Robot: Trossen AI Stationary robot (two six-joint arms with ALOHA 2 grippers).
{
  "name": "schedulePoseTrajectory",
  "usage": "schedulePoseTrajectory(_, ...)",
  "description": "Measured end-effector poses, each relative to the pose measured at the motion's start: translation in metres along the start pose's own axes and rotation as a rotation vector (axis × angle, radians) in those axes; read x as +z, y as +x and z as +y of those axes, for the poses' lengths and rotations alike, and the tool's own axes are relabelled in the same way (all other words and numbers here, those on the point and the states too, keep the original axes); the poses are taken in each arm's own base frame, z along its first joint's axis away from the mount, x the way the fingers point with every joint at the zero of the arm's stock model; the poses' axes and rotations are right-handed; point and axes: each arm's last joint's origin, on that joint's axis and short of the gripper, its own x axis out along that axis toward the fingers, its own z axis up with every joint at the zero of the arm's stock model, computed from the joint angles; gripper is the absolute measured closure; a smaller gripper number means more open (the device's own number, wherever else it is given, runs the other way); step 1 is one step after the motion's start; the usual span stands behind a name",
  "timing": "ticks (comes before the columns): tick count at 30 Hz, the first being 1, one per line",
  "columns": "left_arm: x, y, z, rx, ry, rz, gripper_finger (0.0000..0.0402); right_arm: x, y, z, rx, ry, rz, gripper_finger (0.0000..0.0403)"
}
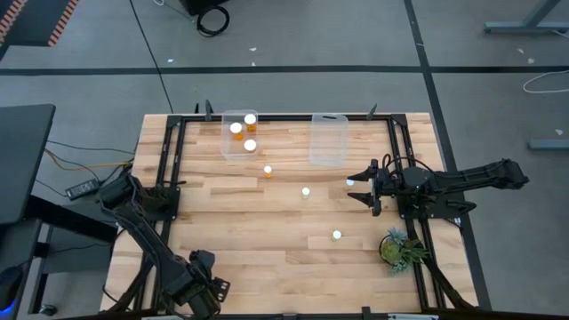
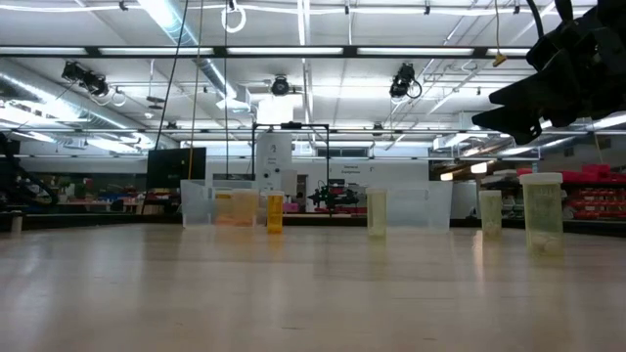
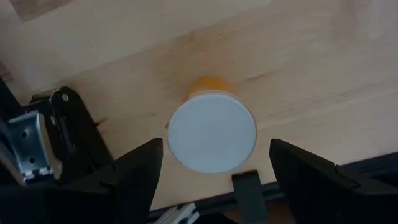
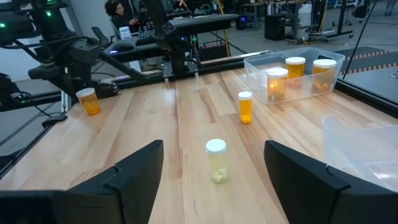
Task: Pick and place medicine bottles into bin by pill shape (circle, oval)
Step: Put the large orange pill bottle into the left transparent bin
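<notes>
An amber medicine bottle with a white cap (image 3: 211, 138) stands upright on the table near its near left corner. My left gripper (image 3: 214, 155) points straight down over it, open, one finger on either side of the cap with a gap to each. In the high view this gripper (image 1: 203, 283) hides the bottle. Three more bottles stand in the left clear bin (image 1: 238, 133). The right clear bin (image 1: 327, 140) holds none that I can see. Several bottles stand loose mid-table, among them one (image 1: 268, 171) and another (image 1: 306, 191). My right gripper (image 1: 363, 185) waits open at the right.
A small green potted plant (image 1: 400, 249) stands near the right arm's base. One loose bottle (image 1: 337, 236) stands nearer the front, and another (image 1: 350, 182) is close in front of my right gripper. The black frame rail (image 3: 249, 193) runs right beside the bottle under my left gripper.
</notes>
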Motion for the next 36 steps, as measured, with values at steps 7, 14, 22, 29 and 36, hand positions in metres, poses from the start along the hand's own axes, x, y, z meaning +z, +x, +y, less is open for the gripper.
schedulePoseTrajectory(7, -0.004, 0.016, -0.006, 0.012, 0.053, -0.012, 0.01, 0.0, 0.0, 0.0, 0.0, 0.0, 0.0, 0.0118)
schedulePoseTrajectory(14, -0.003, 0.018, -0.007, 0.016, 0.06, -0.015, 0.01, 0.0, 0.0, 0.0, 0.0, 0.0, 0.0, 0.0118)
schedulePoseTrajectory(22, -0.002, 0.018, -0.007, 0.019, 0.048, -0.016, 0.01, 0.0, 0.0, 0.0, 0.0, 0.0, 0.0, 0.0118)
schedulePoseTrajectory(29, -0.001, 0.018, -0.004, 0.048, 0.047, -0.034, 0.01, 0.0, 0.0, 0.0, 0.0, 0.0, 0.0, 0.0118)
schedulePoseTrajectory(36, 0.0, 0.018, -0.004, 0.039, 0.047, -0.052, 0.011, 0.0, 0.0, 0.0, 0.0, 0.0, 0.0, 0.0118)
